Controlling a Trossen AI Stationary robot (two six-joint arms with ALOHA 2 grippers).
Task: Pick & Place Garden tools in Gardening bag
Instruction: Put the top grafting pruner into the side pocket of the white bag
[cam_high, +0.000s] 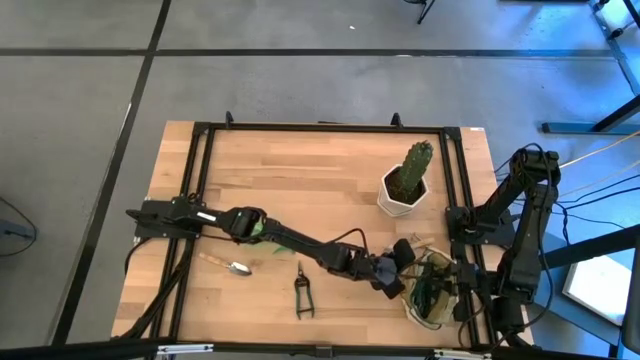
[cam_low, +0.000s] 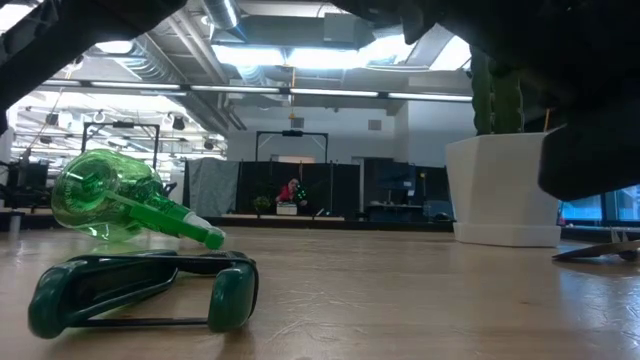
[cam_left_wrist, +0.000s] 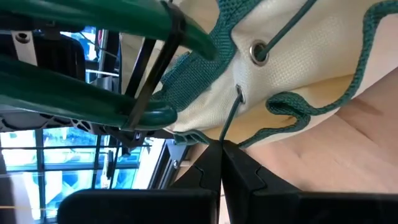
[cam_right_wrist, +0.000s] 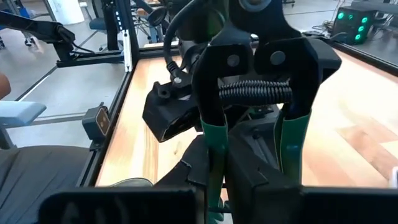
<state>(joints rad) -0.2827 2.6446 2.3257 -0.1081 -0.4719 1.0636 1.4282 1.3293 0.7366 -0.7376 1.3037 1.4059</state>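
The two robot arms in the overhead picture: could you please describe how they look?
Both are dark, jointed arms. The left arm is slim, with a white label near its base and a thin black cable looping at the wrist. The right arm looks bulkier, with cables trailing beside it. Each wrist view shows black, angular fingers.

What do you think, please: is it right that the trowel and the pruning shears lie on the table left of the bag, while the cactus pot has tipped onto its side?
Not quite: the cactus pot stands upright, as the high view shows. The rest holds: the trowel and the pruning shears lie on the table left of the bag.
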